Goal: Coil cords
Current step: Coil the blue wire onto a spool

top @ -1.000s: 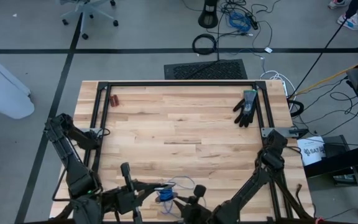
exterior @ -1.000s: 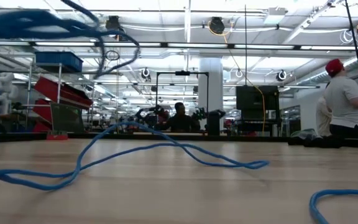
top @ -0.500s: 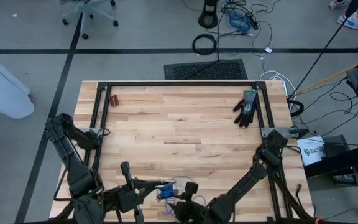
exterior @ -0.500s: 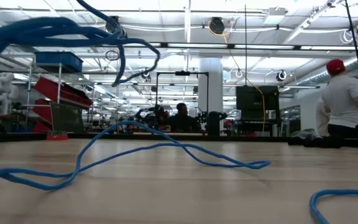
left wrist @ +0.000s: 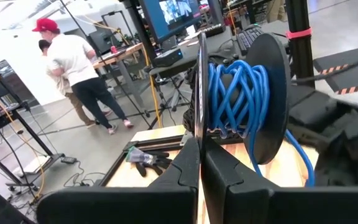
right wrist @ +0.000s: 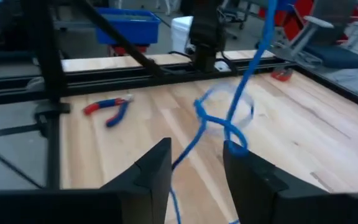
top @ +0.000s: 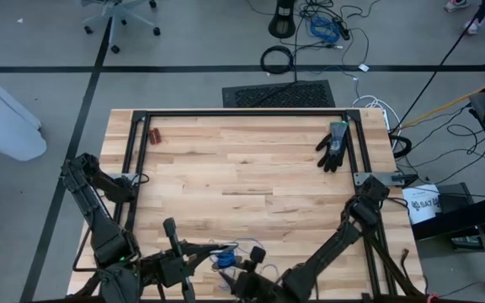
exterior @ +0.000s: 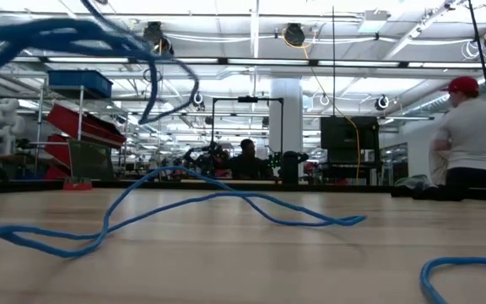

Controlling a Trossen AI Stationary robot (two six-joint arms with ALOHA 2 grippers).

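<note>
A single blue cord (left wrist: 236,93) sits wound in crossing loops around a dark flat spool (left wrist: 263,99), its free length trailing off in loose bends across the wooden table (top: 242,177) — the low view shows one long strand (exterior: 226,201) snaking over the boards and another curve (exterior: 458,268) at the near edge. From above, the bundle (top: 223,257) is a small blue knot at the table's near edge, between the two arms.

The left gripper (left wrist: 200,177) has its fingers pressed shut, with the wound spool standing directly ahead of their tips; whether they pinch the spool's thin plate cannot be told. The right gripper (right wrist: 194,171) has its fingers spread apart — a strand of the cord (right wrist: 229,121) hangs down ahead of them, knotted into a small loop, and does not appear to be pinched.

Elsewhere on the table: one black glove (top: 333,146) near the far right corner, one small red item (top: 154,135) near the far left, and one pair of red-and-blue-handled pliers (right wrist: 109,109) lying flat. Beyond the table, a person in a red cap (exterior: 471,131) stands in the workshop.
</note>
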